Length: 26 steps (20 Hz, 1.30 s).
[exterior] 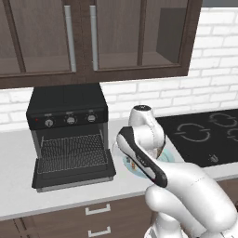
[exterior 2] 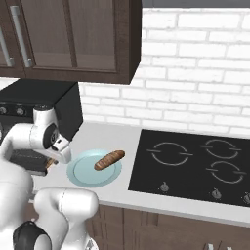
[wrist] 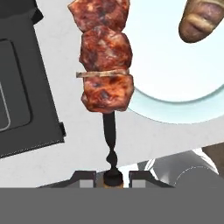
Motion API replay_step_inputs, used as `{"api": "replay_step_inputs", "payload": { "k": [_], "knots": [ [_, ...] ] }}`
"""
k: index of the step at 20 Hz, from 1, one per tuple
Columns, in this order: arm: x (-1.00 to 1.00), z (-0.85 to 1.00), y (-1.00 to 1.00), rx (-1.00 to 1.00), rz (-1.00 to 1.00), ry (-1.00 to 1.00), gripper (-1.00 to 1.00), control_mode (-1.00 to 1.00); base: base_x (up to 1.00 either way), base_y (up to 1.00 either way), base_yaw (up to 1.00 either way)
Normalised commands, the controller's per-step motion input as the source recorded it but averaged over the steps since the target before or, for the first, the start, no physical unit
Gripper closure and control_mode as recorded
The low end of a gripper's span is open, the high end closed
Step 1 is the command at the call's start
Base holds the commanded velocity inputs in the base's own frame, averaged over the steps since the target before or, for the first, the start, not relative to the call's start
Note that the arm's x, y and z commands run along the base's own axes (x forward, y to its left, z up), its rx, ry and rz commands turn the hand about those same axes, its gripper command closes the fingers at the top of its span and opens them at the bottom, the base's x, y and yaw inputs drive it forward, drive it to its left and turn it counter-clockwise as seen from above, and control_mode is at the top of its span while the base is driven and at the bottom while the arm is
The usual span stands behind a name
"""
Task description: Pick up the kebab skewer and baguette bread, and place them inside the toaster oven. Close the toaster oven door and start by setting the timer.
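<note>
- Two-finger dark gripper (wrist: 113, 178): pressed together on the bottom end of the kebab skewer (wrist: 105, 65), a thin stick threaded with reddish-brown meat chunks, which rises away from the fingertips in the hand view.
- Skewer position: held above the pale grey counter (wrist: 83, 140), between the open oven door and the plate.
- Round pale blue plate (exterior 2: 88, 177): on the counter just right of the oven, left of the hob.
- Short golden-brown baguette bread (exterior 2: 109, 159): lying on the plate, towards its far right part.
- Boxy matte black toaster oven (exterior: 67, 104): three knobs in a row, wire rack inside.
- Flat black toaster oven door (exterior: 74, 179): dropped open, lying level on the counter.
- Black glass cooktop (exterior 2: 195, 163): set in the counter at right.
</note>
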Motion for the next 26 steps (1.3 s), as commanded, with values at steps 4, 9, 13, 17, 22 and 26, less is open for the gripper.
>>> {"api": "replay_step_inputs", "payload": {
  "k": [4,9,13,17,22,26],
  "knots": [
    [-0.04,0.51,1.0,0.0,0.14,0.0,1.0,-1.0,0.0,0.0,0.0],
    [0.0,0.33,1.0,0.0,0.12,0.01,1.0,-1.0,0.0,0.0,0.0],
    [0.0,0.2,1.0,0.03,0.13,0.06,1.0,-1.0,0.0,0.0,0.0],
    [0.02,-0.01,0.97,0.09,0.1,0.04,1.0,-1.0,0.0,0.0,0.0],
    [0.17,-0.24,0.83,0.03,0.0,-0.01,1.0,-1.0,0.0,0.0,0.0],
    [0.51,-0.44,0.5,0.03,0.0,0.0,1.0,-1.0,0.0,0.0,0.0]
  ]
}}
